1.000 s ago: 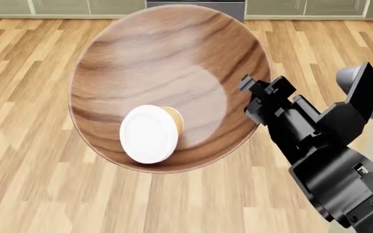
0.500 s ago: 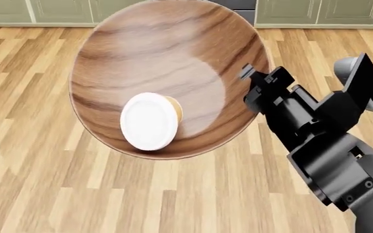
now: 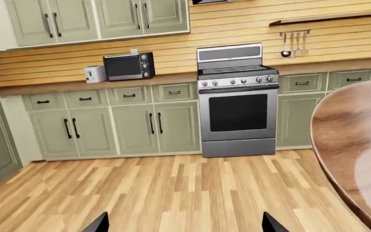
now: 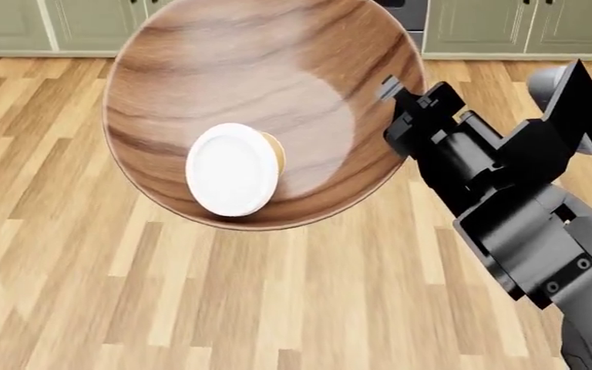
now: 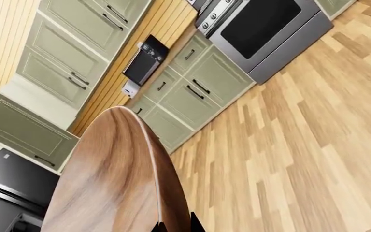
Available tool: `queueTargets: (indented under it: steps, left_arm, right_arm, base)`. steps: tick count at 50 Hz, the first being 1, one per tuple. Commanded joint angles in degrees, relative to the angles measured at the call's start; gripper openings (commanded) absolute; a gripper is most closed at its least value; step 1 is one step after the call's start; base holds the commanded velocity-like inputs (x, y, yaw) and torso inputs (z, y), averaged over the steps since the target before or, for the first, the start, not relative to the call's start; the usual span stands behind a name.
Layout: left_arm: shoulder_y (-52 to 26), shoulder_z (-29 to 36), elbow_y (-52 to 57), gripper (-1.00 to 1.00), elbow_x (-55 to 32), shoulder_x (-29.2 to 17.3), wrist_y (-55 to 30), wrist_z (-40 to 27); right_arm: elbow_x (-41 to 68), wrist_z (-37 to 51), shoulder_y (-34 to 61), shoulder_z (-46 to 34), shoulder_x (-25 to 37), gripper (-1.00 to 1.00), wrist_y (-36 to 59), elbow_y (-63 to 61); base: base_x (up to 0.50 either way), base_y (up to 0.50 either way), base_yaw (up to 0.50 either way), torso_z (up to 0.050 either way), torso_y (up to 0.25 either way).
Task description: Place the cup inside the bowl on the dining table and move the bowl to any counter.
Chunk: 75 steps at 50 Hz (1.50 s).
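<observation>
Floorboards below — bowl [image 4: 265,85] top cropped, cup [image 4: 237,179] lid-on.

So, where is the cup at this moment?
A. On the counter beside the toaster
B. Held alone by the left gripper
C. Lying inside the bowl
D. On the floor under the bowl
C: in the head view the cup lies inside the bowl, white lid toward the camera, while the right gripper holds the bowl's rim above the floor.
</observation>
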Motion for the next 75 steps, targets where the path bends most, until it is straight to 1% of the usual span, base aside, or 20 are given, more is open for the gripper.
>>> queueTargets:
  steps: [1,10,16,18,27,43,58,62,64,71,75]
  left_arm:
    - [1.99,-1.36,1.18,1.00,0.09,-0.59,0.21,-0.52]
    - [1.44,-0.71,1.11,1.00,0.47,0.10,0.42,-0.72]
    - [1.75,-1.04,1.36,1.00,0.06,-0.31,0.39,-0.78]
    - [2.31,-1.94,1.45,1.00,-0.49,-1.15,0.55,-0.40]
    - [3.75,-2.22,1.71,1.00,-0.15,-1.04,1.40,-0.38]
    - [2.69,-0.27,1.25,1.00,0.92,0.31,1.34,-0.70]
    - [3.98,-1.44,1.46,1.00,0.26,-0.48,2.10,-0.29]
    - [2.91,-0.03,0.95,1.00,1.20,0.62,1.94,-0.61]
    - [3.48,-0.91,1.13,1.00,0.56,-0.22,2.10,-0.15]
    - [3.57,-1.12,1.41,1.00,0.14,-0.45,2.06,-0.26]
    - [3.00,0.08,1.13,1.00,0.95,0.55,2.05,-0.50]
  right_arm:
    - [1.39,-0.34,-0.27,0.72,-0.27,-1.00,-0.50,-1.23]
    - [1.96,-0.03,-1.24,0.88,-0.12,-1.00,-0.57,-2.23]
    - [2.27,0.15,-2.16,1.11,0.01,-1.00,-0.78,-3.02]
    - [2.24,0.11,-2.14,1.07,-0.01,-1.00,-0.90,-2.94]
    - [2.04,-0.29,-1.95,0.55,0.16,-1.00,-1.01,-2.34]
    - [1.61,-0.96,-2.55,-0.17,0.03,-1.00,-1.73,-2.22]
    - [2.27,-0.88,-2.28,-0.33,0.01,-1.00,-1.87,-2.16]
    - [2.42,-0.86,-2.21,-0.36,0.01,-1.00,-1.94,-2.15]
    - [2.47,-0.86,-2.26,-0.39,0.05,-1.00,-1.96,-2.19]
    - [2.70,-0.80,-2.57,-0.37,0.15,-1.00,-2.07,-2.44]
    - [2.82,-0.83,-2.59,-0.36,0.25,-1.00,-2.16,-2.61]
  base:
    - [0.50,0.23,0.00,0.000,0.000]
    - [0.50,0.22,0.00,0.000,0.001]
    - [0.50,0.22,0.00,0.000,0.002]
    - [0.50,0.22,0.00,0.000,0.000]
    - [0.50,0.22,0.00,0.000,0.002]
    - [0.50,0.22,0.00,0.000,0.001]
    - [0.50,0.22,0.00,0.000,0.001]
    - [0.50,0.22,0.00,0.003,0.003]
    - [0.50,0.22,0.00,0.000,0.000]
    - [0.50,0.22,0.00,0.000,0.001]
    - [0.50,0.22,0.00,0.000,0.000]
